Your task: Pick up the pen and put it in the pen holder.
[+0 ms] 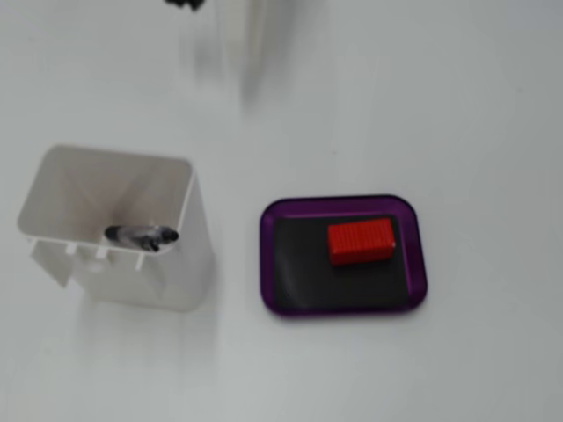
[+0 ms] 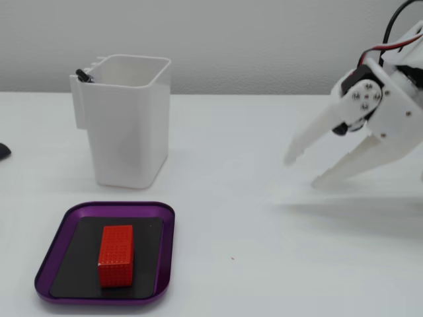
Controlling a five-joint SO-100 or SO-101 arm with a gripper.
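The pen [image 1: 141,236] stands inside the pen holder [image 1: 189,255], a tall white box at the left of the top-down fixed view. It leans against the ribbed rim. In the side fixed view only the pen's black end [image 2: 82,74] sticks out above the pen holder [image 2: 125,125] at its front left corner. My white gripper [image 2: 303,172] hangs open and empty above the table at the right, far from the holder, with its fingers pointing left and down. The top-down view shows only a blurred streak near its top edge.
A purple-rimmed tray [image 2: 168,218] with a black base lies in front of the holder and carries a red block [image 2: 116,255]. The top-down view shows the tray [image 1: 264,255] and the block [image 1: 361,241] right of the holder. A dark object [image 2: 3,150] pokes in at the left edge.
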